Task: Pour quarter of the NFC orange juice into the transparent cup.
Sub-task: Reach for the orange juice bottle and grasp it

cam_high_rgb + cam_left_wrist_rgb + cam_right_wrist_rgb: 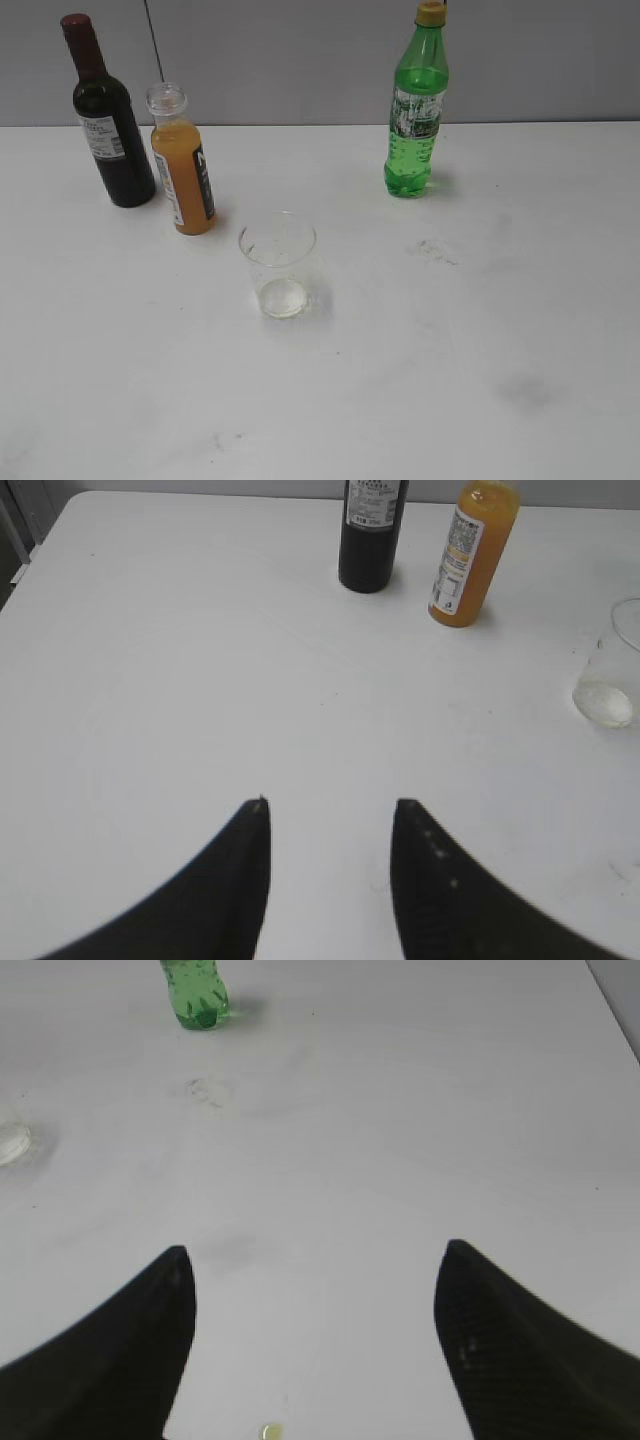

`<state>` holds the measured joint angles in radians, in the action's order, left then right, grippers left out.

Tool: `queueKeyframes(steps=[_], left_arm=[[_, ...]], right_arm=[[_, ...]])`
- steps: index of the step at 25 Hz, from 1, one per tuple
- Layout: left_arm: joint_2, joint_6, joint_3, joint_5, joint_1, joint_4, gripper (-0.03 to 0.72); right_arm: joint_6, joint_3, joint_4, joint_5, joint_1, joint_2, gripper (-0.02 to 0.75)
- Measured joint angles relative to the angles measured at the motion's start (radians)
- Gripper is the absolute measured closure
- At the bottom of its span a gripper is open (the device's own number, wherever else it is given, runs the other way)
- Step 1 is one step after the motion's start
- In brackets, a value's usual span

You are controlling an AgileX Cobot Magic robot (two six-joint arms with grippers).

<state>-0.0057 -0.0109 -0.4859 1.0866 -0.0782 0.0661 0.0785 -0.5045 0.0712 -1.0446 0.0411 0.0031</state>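
The NFC orange juice (183,170) is seen uncapped and upright on the white table (420,350), just beside the dark wine bottle (108,120), with the transparent cup (278,265) near it in front. The left gripper (330,805) and right gripper (315,1250) are held spread and empty above bare table, well apart from both.

The left wrist view cuts off the transparent cup (608,675) (right edge) and both bottles' tops.

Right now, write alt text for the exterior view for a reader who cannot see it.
An uncapped orange juice bottle stands on a white table beside a dark wine bottle, with an empty transparent cup just in front. A green bottle stands apart at the right rear; no gripper shows.
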Motion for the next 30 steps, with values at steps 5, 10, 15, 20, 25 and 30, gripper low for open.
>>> queueKeyframes(steps=[5, 10, 15, 20, 25, 30], left_arm=[[0.000, 0.000, 0.000, 0.000, 0.000, 0.000, 0.374], [0.000, 0.000, 0.000, 0.000, 0.000, 0.000, 0.374], [0.000, 0.000, 0.000, 0.000, 0.000, 0.000, 0.374], [0.000, 0.000, 0.000, 0.000, 0.000, 0.000, 0.374], [0.000, 0.000, 0.000, 0.000, 0.000, 0.000, 0.374], [0.000, 0.000, 0.000, 0.000, 0.000, 0.000, 0.374]], right_arm=[[-0.005, 0.000, 0.000, -0.001, 0.000, -0.010, 0.166], [-0.005, 0.000, 0.000, -0.001, 0.000, -0.010, 0.166], [-0.005, 0.000, 0.000, 0.000, 0.000, -0.010, 0.166], [-0.006, 0.000, 0.000, 0.000, 0.000, -0.010, 0.166], [-0.006, 0.000, 0.000, 0.000, 0.000, -0.010, 0.166], [-0.006, 0.000, 0.000, 0.000, 0.000, -0.010, 0.166]])
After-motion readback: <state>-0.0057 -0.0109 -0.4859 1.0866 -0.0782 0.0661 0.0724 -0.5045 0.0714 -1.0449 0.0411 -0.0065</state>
